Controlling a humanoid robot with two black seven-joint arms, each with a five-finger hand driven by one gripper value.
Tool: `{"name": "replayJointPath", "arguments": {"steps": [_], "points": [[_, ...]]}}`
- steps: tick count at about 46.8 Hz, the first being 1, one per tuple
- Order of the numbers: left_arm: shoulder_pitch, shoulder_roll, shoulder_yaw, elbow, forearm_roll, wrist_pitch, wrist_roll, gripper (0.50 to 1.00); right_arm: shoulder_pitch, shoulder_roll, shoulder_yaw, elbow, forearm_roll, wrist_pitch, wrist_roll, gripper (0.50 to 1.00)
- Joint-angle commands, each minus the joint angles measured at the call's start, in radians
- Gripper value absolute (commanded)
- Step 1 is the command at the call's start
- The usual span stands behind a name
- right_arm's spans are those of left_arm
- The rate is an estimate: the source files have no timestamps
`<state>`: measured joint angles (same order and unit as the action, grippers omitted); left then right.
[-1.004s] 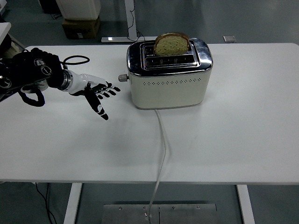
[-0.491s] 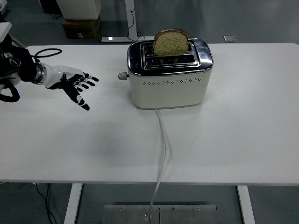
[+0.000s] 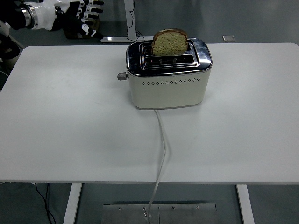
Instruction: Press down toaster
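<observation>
A cream toaster with a chrome top stands at the middle of the white table. A slice of bread sticks up out of its far slot. The lever knob juts from the toaster's left end, high up. My left hand hangs raised at the top left corner, well beyond the table's far edge and far from the toaster, fingers spread and holding nothing. The right arm is out of view.
A white cord runs from the toaster's front over the table's near edge. A cardboard box sits on the floor behind my left hand.
My left hand has drawn back from beside the toaster's lever, moving left and then up and away to the top left corner. The bread and lever knob stay raised.
</observation>
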<state>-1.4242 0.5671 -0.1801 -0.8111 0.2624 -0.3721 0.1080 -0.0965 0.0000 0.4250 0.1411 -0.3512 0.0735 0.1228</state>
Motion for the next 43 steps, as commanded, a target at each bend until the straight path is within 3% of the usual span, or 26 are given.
{"name": "replayJointPath", "arguments": {"steps": [1, 10, 24, 34, 43], "points": [[0.019, -0.019, -0.036, 0.053, -0.069, 0.013, -0.059, 1.0, 0.0, 0.0, 0.0, 0.0, 0.0, 0.0, 0.0, 1.0], [0.06, -0.061, -0.113, 0.147, -0.228, 0.087, -0.154, 1.0, 0.0, 0.0, 0.0, 0.0, 0.0, 0.0, 0.0, 0.998], [0.195, -0.07, -0.237, 0.222, -0.445, 0.098, -0.156, 1.0, 0.0, 0.0, -0.002, 0.0, 0.0, 0.0, 0.0, 1.0], [0.306, -0.098, -0.309, 0.276, -0.454, 0.096, -0.156, 1.0, 0.0, 0.0, -0.002, 0.0, 0.0, 0.0, 0.0, 1.0], [0.347, -0.108, -0.323, 0.291, -0.454, 0.096, -0.156, 1.0, 0.0, 0.0, 0.0, 0.0, 0.0, 0.0, 0.001, 1.0]]}}
